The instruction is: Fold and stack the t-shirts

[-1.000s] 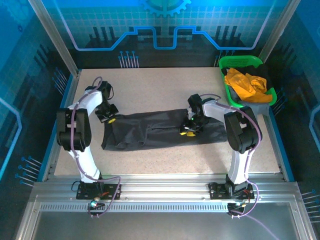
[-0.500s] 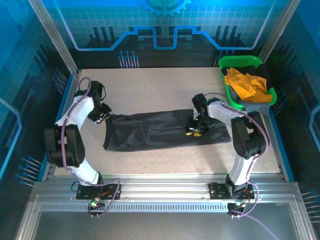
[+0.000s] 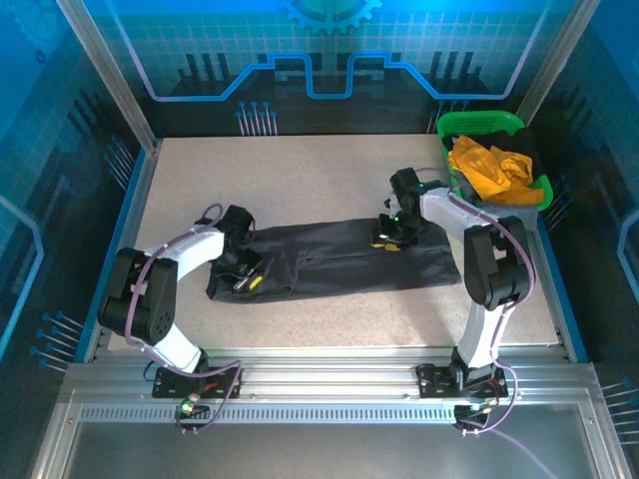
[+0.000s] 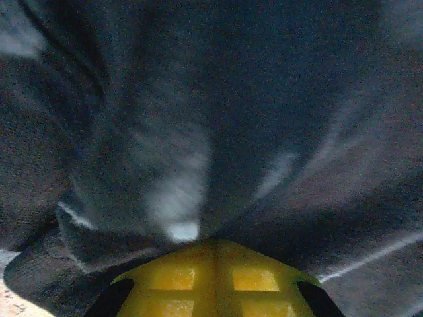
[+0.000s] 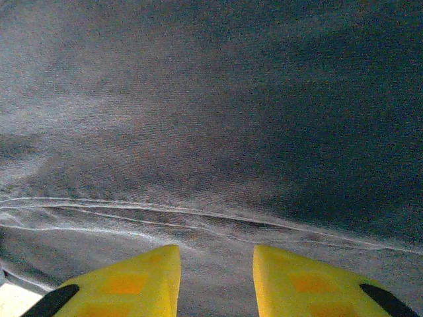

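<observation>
Speckled beige table (image 3: 329, 170), a black t-shirt (image 3: 329, 261) laid across its middle.
The shirt is folded into a long, creased band running left to right. Its near-left end lies under the left gripper (image 3: 248, 282), and the right gripper (image 3: 385, 242) is spread over the far edge. An orange-yellow t-shirt (image 3: 489, 168) is heaped in the far-right green basket (image 3: 479, 122).

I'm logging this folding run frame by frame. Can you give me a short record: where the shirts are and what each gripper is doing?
black shirt: folded into a long strip, flat across the middle of the table
left gripper: at the strip's left end, fingers closed, cloth bunched at their tips
right gripper: by the strip's far edge, right of centre, fingers apart
orange shirt: crumpled in the green basket, far right corner
stack: not yet begun
</observation>
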